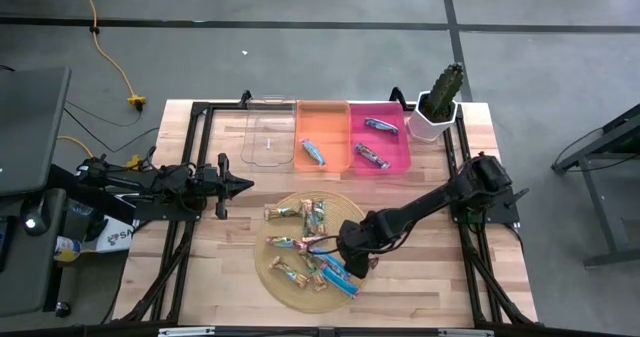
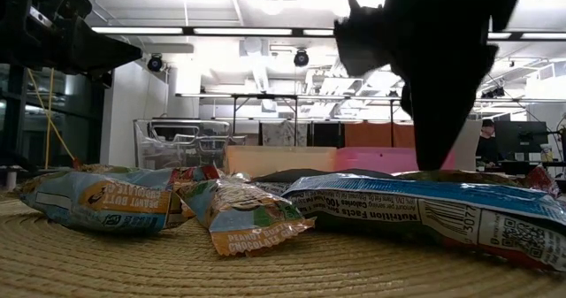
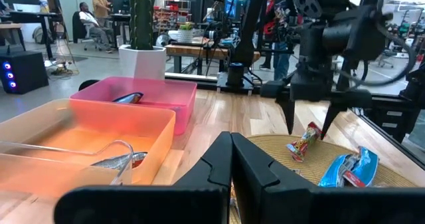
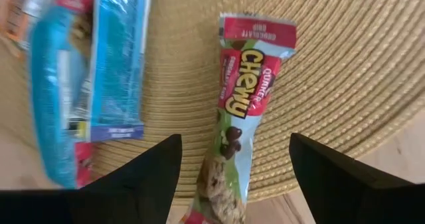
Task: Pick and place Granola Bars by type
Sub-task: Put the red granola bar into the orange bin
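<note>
Pale wooden planks of the worktop [image 1: 420, 277] are carrying a round woven straw mat [image 1: 285, 292], and I am hanging my right pincer [image 4: 234, 159] straight above its near edge. Directly below me, between my two dark fingers [image 4: 143, 174], a red-and-green foil Chewy granola bar [image 4: 242, 111] is lying flat on the weave, its long axis running forward from my wrist and so across the line my fingers are closing along. A bright blue foil bar [image 4: 116, 64] is lying just beside it, outside one finger. My right pincer is standing spread wide, released, touching nothing. My left pincer [image 1: 238, 185] is waiting clenched and empty, well off to my side beyond the mat, so I am judging myself the nearer arm for this bar.
</note>
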`<act>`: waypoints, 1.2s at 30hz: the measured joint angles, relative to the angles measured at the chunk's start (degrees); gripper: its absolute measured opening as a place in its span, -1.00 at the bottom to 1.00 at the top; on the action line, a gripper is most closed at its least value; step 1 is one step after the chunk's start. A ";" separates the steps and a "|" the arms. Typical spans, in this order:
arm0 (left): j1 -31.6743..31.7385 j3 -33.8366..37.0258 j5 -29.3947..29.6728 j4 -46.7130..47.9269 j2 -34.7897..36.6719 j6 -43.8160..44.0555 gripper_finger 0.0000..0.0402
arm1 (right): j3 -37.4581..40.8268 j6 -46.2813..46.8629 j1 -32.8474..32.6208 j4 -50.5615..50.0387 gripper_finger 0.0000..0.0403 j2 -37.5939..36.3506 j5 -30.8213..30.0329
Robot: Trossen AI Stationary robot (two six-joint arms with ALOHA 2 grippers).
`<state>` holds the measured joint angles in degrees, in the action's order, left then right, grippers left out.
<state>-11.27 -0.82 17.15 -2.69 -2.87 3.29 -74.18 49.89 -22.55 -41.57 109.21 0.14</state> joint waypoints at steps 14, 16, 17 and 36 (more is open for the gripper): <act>0.00 0.02 -0.04 -0.01 0.00 0.00 -1.00 | -0.19 0.13 0.04 0.29 0.31 4.91 -1.38; 0.00 0.00 -0.04 0.01 0.00 0.00 -1.00 | -0.25 0.63 0.04 0.20 0.31 5.22 -1.90; 0.00 0.02 -0.04 -0.01 0.00 0.00 -1.00 | -0.23 1.03 0.02 0.17 0.31 5.24 -2.26; 0.00 0.01 -0.07 -0.01 0.00 0.00 -1.00 | -0.04 2.75 0.07 -0.22 -0.25 5.48 -5.16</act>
<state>-11.27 -0.81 17.08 -2.70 -2.87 3.29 -74.22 52.64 -22.48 -41.78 114.69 -5.02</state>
